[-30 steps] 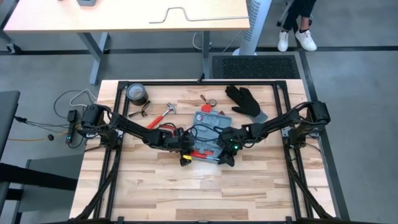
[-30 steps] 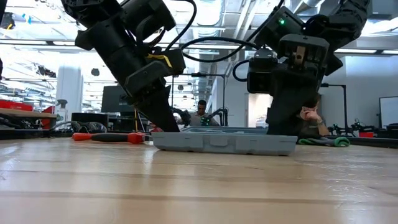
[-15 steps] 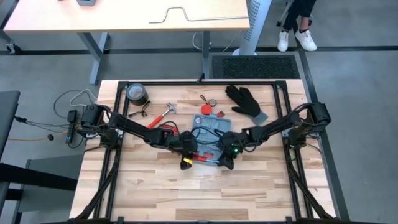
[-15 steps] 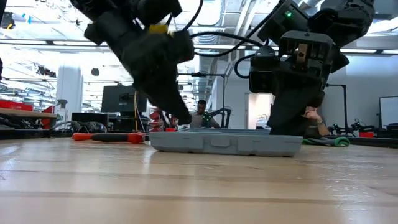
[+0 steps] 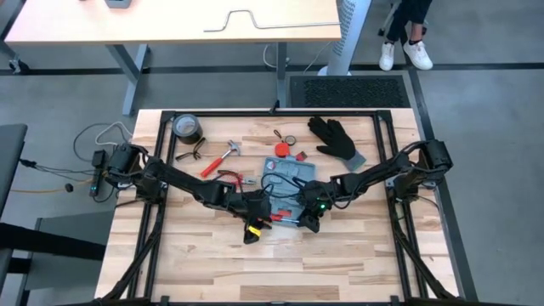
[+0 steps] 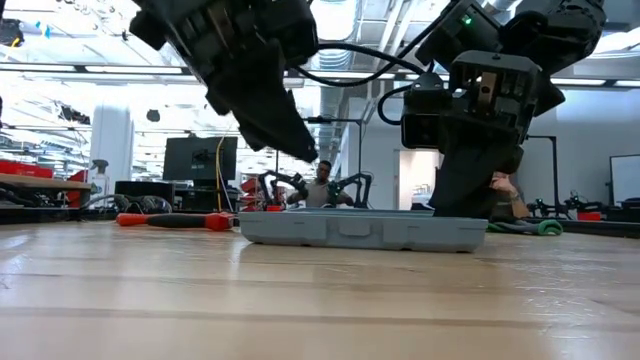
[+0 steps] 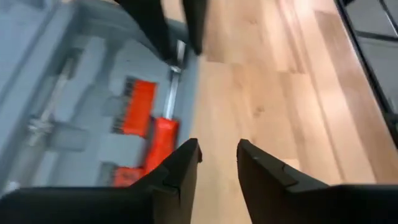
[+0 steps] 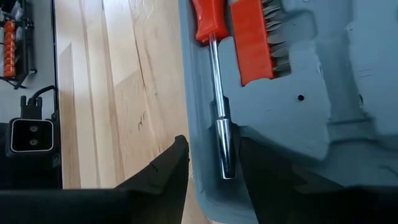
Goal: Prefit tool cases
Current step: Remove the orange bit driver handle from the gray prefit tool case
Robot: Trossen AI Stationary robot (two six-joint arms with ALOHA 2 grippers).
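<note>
The open blue-grey tool case [image 5: 285, 178] lies flat on the wooden table, its grey recesses up. A red-handled screwdriver [image 8: 214, 37] and a red bit holder [image 8: 252, 37] lie in recesses by its near wall. My right gripper [image 5: 308, 219] stands down on the case's near right part [image 6: 460, 205], fingers apart astride that wall. My left gripper [image 5: 253, 228] hangs open and empty above the table just off the case's near left corner [image 7: 219, 155], lifted clear in the low view [image 6: 305, 155]. My right gripper comes from above, pointing down. One finger [image 8: 171, 165] is outside the case's near wall [image 8: 194, 124] and the other [image 8: 261, 165] is inside, over the tray. The wall and the screwdriver's metal shaft tip [image 8: 224, 149] lie between them. The case stays flat on the table.
Behind the case lie a dark tape roll [image 5: 187, 129], a red-handled hammer [image 5: 223, 157], a black glove [image 5: 336, 138] and small red items [image 5: 282, 150]. Red-handled pliers [image 5: 234, 178] lie left of the case. Bare wood [image 5: 280, 263] stretches toward the near edge.
My left gripper has risen from the case's near left part and drawn back a little toward the table's near edge. The case has stayed where it was, with my right gripper still on it.
</note>
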